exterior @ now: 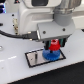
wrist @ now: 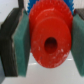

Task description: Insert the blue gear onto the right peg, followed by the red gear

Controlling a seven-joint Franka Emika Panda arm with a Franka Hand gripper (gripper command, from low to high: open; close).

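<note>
In the exterior view my gripper [exterior: 54, 46] is shut on the red gear [exterior: 53, 46] and holds it just above the blue gear [exterior: 50, 54]. The blue gear lies on the right part of the grey black-bordered plate [exterior: 35, 58]. The right peg is hidden under the gears. In the wrist view the red gear [wrist: 50, 37] fills the middle, its centre hole dark, clamped between my two teal finger pads [wrist: 21, 42]. A strip of the blue gear's teeth [wrist: 45, 4] shows past the red gear's edge.
The plate lies on a white table [exterior: 15, 72]. The arm's white body [exterior: 40, 12] and a black cable [exterior: 15, 34] hang over the back of the scene. The plate's left-hand pin is small but can be made out.
</note>
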